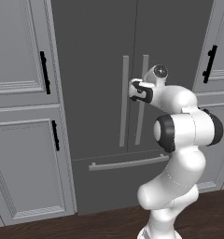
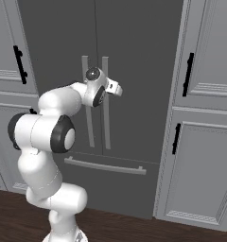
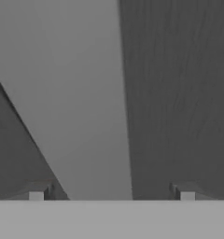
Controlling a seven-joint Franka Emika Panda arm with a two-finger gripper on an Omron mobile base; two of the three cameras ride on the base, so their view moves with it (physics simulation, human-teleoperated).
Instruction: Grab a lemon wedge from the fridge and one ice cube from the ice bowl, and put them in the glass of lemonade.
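Note:
The dark grey double-door fridge (image 1: 95,56) (image 2: 134,56) stands shut straight ahead of me. My gripper (image 1: 132,91) (image 2: 116,88) is raised to the upper part of its two long vertical bar handles (image 1: 125,107) (image 2: 106,123). In the hand view my gripper (image 3: 111,193) is open, and a pale grey handle bar (image 3: 86,116) runs slantwise between the two fingertips (image 3: 37,195), close in front, against the dark door. I cannot tell which door's handle it is. The lemon wedge, ice cube, ice bowl and glass of lemonade are out of view.
Light grey panelled cabinets (image 1: 20,93) (image 2: 205,118) with black handles flank the fridge on both sides. The lower drawer's horizontal bar (image 1: 128,163) (image 2: 106,166) crosses below the doors. Dark wood floor (image 2: 134,227) runs along the bottom.

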